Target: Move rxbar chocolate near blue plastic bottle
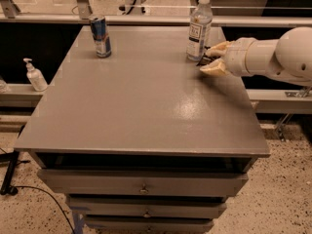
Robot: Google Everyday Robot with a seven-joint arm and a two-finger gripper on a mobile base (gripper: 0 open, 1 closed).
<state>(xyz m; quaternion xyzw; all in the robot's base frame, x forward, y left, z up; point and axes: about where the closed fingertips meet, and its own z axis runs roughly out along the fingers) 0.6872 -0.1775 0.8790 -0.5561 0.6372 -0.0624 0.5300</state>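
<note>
Pinching the rxbar chocolate (pixel 203 61) just right of the blue plastic bottle (pixel 199 30) on the counter (pixel 146 111), the end effector (pixel 208 58) appears ready for lowering and release.

I note a grey work table (pixel 136 111) with three drawers (pixel 144 184) stacked below its top, each with a small centre knob. A blue and silver drink can (pixel 100 35) stands upright near the far left corner. A white pump bottle (pixel 35 75) stands on a ledge left of the table. The floor (pixel 282 204) is speckled. The gripper (pixel 208 60) is over the table's far right edge.
</note>
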